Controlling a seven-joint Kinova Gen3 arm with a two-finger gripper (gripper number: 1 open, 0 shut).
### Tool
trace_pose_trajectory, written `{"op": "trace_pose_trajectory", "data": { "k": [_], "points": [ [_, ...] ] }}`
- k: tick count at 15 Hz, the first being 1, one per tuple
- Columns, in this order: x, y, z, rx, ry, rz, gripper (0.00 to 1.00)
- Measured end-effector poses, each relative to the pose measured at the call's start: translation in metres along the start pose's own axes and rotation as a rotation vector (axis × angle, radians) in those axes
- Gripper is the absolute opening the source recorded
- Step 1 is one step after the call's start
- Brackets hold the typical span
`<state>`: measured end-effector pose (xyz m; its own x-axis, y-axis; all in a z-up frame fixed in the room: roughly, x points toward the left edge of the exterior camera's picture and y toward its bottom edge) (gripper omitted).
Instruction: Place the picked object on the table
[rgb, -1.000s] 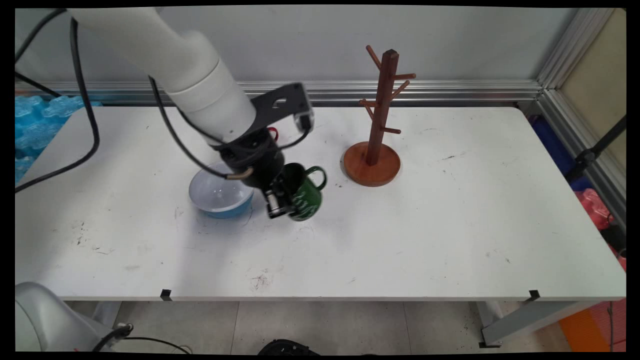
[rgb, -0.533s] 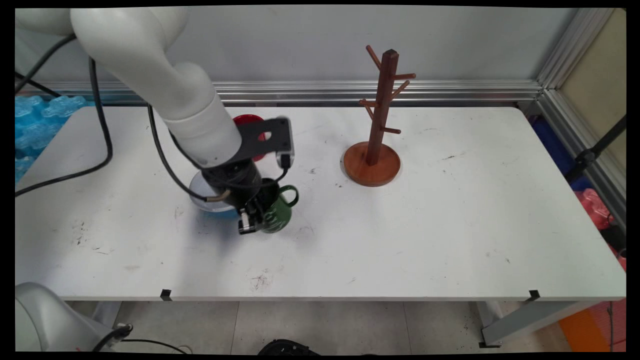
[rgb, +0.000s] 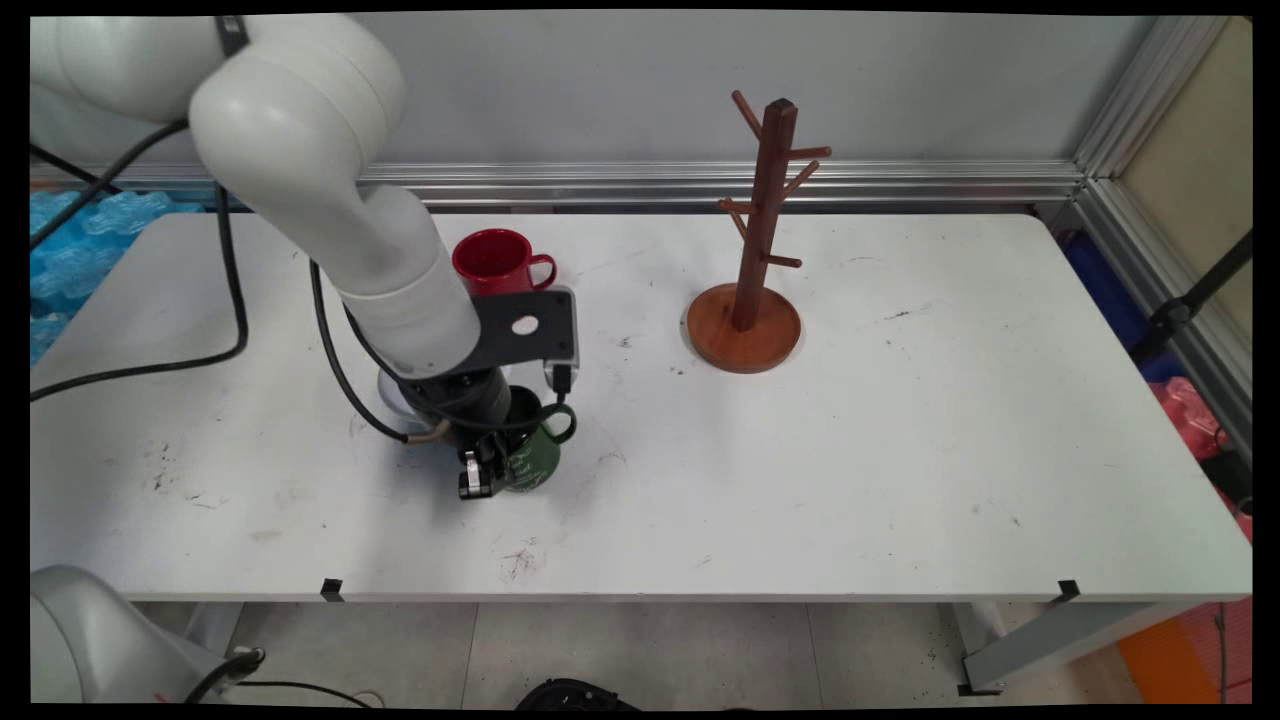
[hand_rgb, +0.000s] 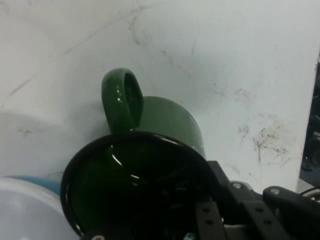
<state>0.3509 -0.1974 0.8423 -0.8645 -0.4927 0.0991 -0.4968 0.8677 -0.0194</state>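
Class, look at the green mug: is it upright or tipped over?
Upright, slightly tilted at most: the green mug shows its open mouth upward, gripped at the rim by the gripper.

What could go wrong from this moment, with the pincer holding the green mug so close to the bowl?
1. The pincer grips the green mug by its rim only, one finger inside, so the mug could tilt or slip.
2. The blue bowl sits right beside the mug, mostly hidden under the arm; a sideways move might knock it.
3. The red mug stands just behind the arm's wrist and could be bumped if the arm swings back.
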Motion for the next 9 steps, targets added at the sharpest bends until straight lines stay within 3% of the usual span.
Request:
{"op": "trace_pose_trajectory", "data": {
  "k": [4,5,9],
  "points": [
    [0.003,0.005,0.014,-0.001,-0.015,0.006,0.00],
    [0.004,0.006,0.017,-0.001,-0.017,0.007,1.00],
    [0.011,0.009,0.026,-0.002,-0.011,0.008,1.00]
  ]
}}
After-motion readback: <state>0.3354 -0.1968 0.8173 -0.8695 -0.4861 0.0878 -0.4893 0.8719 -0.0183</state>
